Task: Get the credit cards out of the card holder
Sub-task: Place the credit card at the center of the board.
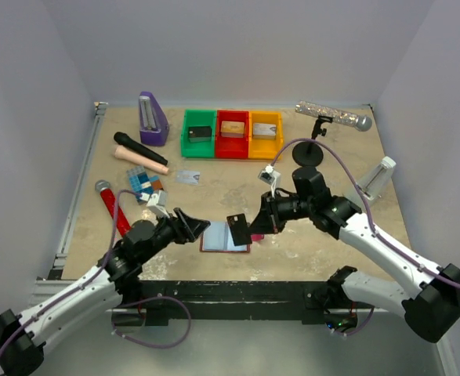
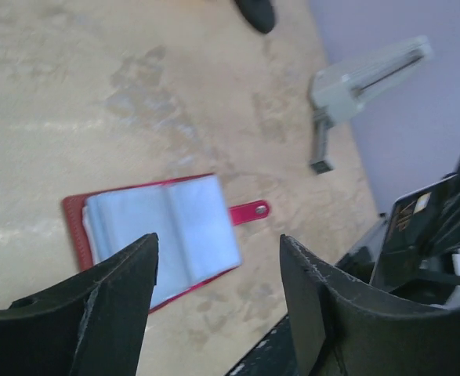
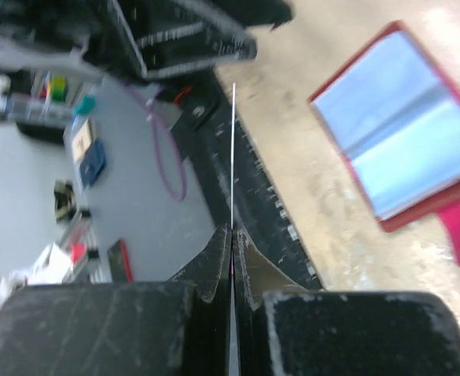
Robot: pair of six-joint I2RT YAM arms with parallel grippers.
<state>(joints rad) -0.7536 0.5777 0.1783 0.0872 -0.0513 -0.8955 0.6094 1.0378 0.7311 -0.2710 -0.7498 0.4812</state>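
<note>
The card holder (image 1: 223, 237) lies open on the table near the front edge, dark red with its pale blue lining (image 2: 167, 227) facing up and a red tab (image 2: 249, 211) at its right. My left gripper (image 1: 204, 228) hovers at its left side, open with nothing between the fingers (image 2: 128, 290). Just right of the holder, my right gripper (image 1: 255, 225) is shut on a black credit card (image 1: 236, 226), lifted off the table. The right wrist view shows that card (image 3: 233, 149) edge-on. A silvery credit card (image 1: 187, 177) lies flat farther back.
Green (image 1: 198, 133), red (image 1: 232, 131) and yellow (image 1: 266, 131) trays stand at the back. A purple block (image 1: 152, 119), microphones (image 1: 139, 154) and a tiled block (image 1: 141, 182) sit at the left. A mic stand (image 1: 309, 153) and a white object (image 1: 377, 178) are at the right.
</note>
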